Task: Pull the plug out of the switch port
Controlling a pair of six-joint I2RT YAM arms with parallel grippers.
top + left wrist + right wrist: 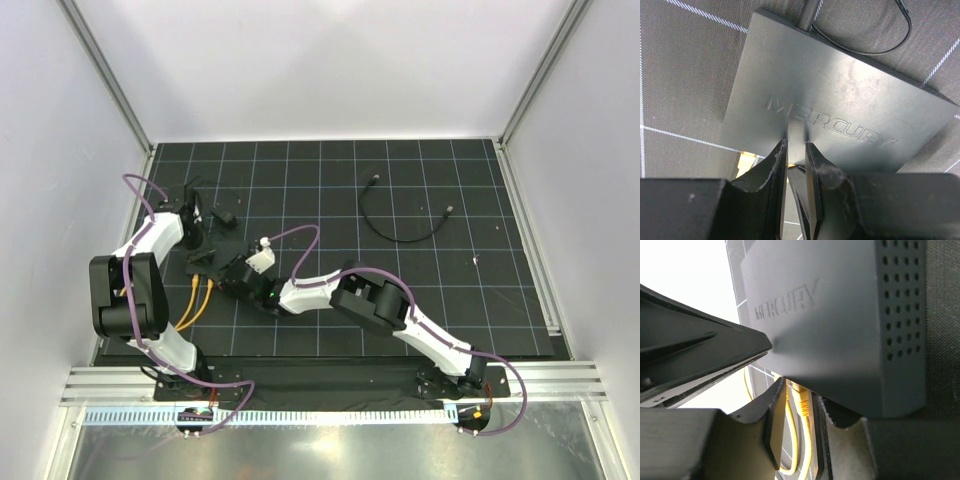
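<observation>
Only text I can read: "MERCURY", embossed across the top face of the flat matte-black rectangular switch box (850,95).

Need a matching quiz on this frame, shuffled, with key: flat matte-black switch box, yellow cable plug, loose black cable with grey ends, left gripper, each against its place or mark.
Things
A. flat matte-black switch box
B. yellow cable plug
C. loose black cable with grey ends
D. left gripper

Place or mark
1. curved on the black grid mat, away from the switch
2. tips over the lettered top face, near its edge
3. MERCURY lettering on top
4. between the right gripper's fingers

Pairs: A-3, B-4, C-1, D-2
</observation>
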